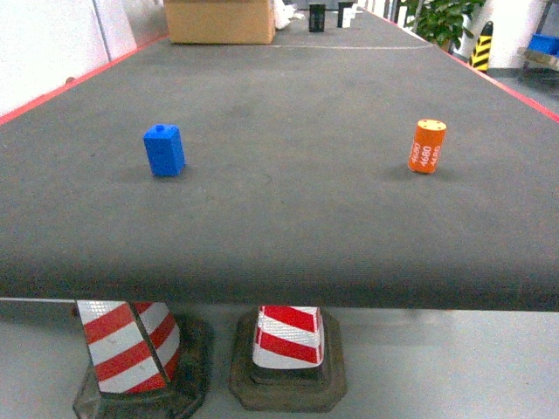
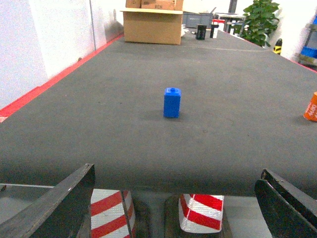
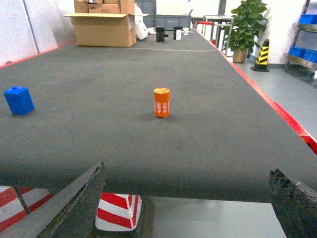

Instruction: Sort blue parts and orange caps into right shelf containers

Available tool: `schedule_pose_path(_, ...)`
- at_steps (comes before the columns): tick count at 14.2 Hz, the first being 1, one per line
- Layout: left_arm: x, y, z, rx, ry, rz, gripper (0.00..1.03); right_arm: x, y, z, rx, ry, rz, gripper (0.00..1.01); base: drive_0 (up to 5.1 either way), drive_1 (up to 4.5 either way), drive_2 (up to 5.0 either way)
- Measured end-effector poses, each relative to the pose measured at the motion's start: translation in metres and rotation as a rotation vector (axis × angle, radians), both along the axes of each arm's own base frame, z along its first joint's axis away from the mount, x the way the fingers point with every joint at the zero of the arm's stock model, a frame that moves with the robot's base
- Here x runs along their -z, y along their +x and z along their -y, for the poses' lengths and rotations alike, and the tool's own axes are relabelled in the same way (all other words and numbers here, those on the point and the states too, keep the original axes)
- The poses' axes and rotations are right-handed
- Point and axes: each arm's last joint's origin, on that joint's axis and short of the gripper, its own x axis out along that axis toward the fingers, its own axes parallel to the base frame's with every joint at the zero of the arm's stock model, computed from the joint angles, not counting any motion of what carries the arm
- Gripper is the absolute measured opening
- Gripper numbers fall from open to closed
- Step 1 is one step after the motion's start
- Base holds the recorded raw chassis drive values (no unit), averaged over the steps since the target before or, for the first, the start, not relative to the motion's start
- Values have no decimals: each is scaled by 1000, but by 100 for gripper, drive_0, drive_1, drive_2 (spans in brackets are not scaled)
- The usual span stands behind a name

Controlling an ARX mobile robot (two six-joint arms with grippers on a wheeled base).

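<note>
A blue part [image 1: 164,150] stands upright on the left of the dark grey table [image 1: 288,236], and an orange cap [image 1: 427,146] marked "4680" stands on the right. Neither gripper shows in the head view. My left gripper [image 2: 176,198] is open and empty, back from the table's near edge, with the blue part [image 2: 172,102] straight ahead of it and well apart. My right gripper [image 3: 185,198] is also open and empty, with the orange cap [image 3: 161,102] ahead of it. Blue containers [image 3: 300,51] sit on a shelf far off to the right.
Two red-and-white striped cones [image 1: 131,349] [image 1: 288,345] stand on the floor under the table's near edge. A brown cardboard box [image 1: 218,22] sits at the far end of the table. A potted plant [image 3: 246,25] and a yellow-black cone [image 3: 262,54] stand beyond the right edge.
</note>
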Motion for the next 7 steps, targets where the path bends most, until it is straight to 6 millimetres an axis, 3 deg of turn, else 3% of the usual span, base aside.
schedule_pose_path(7,0,0,0,0,0,0,98,0,0,0,0,0,0,98,0,0,0)
